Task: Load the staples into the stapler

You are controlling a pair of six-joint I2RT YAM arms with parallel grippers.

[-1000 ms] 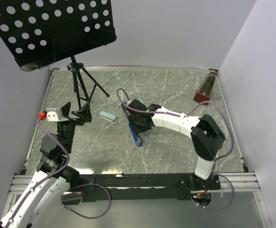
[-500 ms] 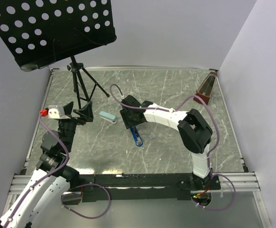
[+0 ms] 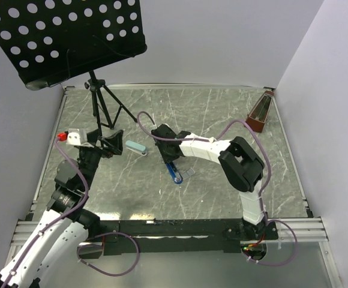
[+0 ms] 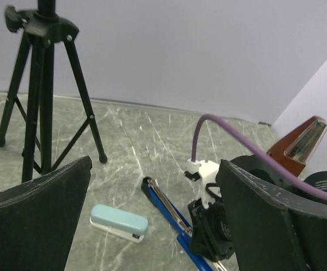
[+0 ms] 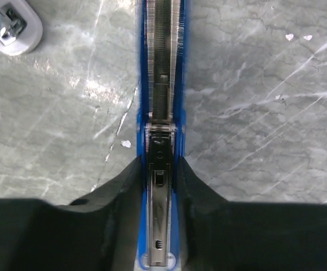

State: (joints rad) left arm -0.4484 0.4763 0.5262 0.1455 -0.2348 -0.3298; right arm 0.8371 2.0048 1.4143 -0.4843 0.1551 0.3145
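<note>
- While the right arm reaches across the middle, the grey marbled worktop (image 3: 222, 108) carries everything. A black perforated music stand (image 3: 66, 36) on a tripod sits far left, and a brown metronome (image 3: 259, 114) is in the far right corner.
- Left gripper (image 4: 155, 169): hangs near the tripod feet, jaws spread wide, nothing between them.
- Right gripper (image 5: 162, 169): down over the stapler, jaws pressed against its two blue sides, pinching the body.
- The stapler (image 3: 173, 171): mid-worktop, lying flat, opened so the metal channel faces up. Judged light and stiff, with smooth painted sides that could slip in a grip or skate on the stone. Best held low across the flanks, leaving the channel free.
- Pale blue and white oblong (image 3: 135, 147): left of the stapler, apart from it. Cannot tell what it is.
- The staples (image 5: 163, 62): small grey strips lie on the worktop just right of the stapler. Probably them, not certain. Judged featherweight and brittle. A strip would likely snap if squeezed mid-length, so take it lightly by the long edges.
</note>
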